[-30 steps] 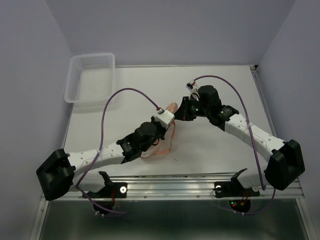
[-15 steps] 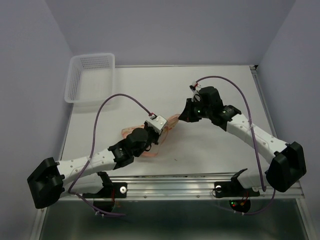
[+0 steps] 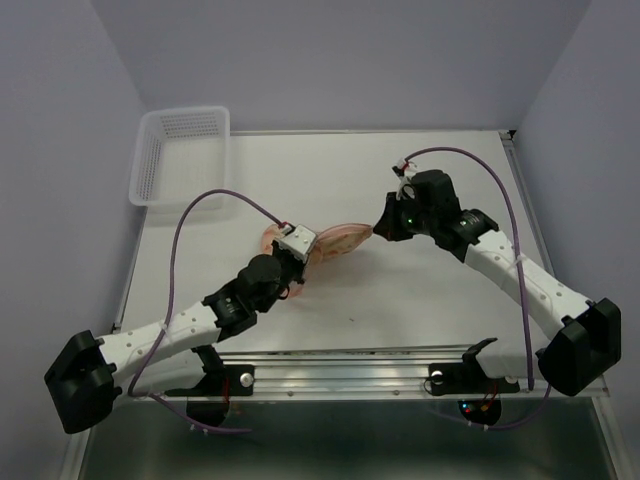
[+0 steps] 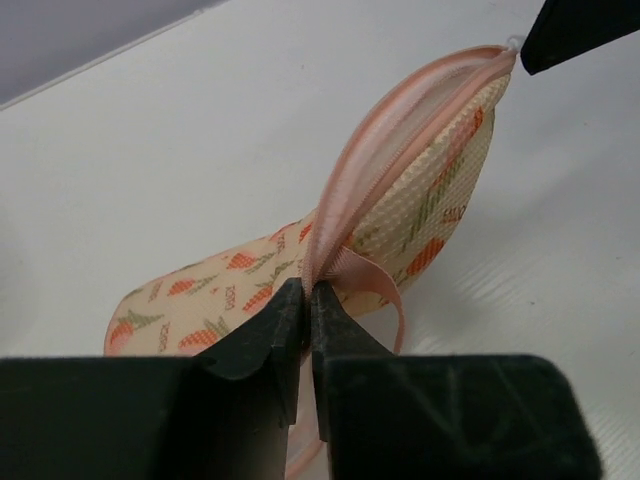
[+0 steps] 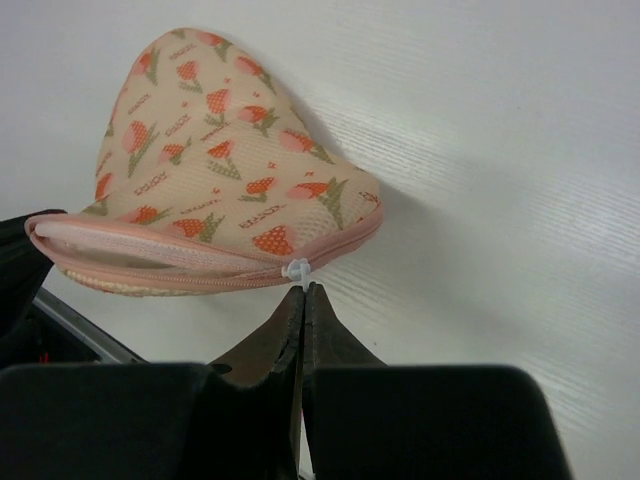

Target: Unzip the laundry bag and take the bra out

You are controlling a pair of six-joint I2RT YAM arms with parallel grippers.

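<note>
The peach laundry bag (image 3: 340, 240) with orange print hangs stretched between my two grippers above the middle of the table. My left gripper (image 4: 309, 292) is shut on its pink edging by the pink loop (image 4: 375, 280). My right gripper (image 5: 303, 290) is shut on the small white zipper pull (image 5: 297, 268) at the bag's other end. In the right wrist view the bag (image 5: 210, 170) shows its zipper parted along the left stretch, with pale lining inside. In the left wrist view the bag (image 4: 420, 190) shows the same gap. The bra is hidden.
A white mesh basket (image 3: 182, 155) stands at the table's (image 3: 330, 170) far left corner. The purple cables of both arms arch above the table. The metal rail (image 3: 350, 372) runs along the near edge.
My left arm has pulled back toward the left and my right arm has shifted right. The bag has gone from bunched under the left wrist to stretched flat between the grippers, zipper parted.
</note>
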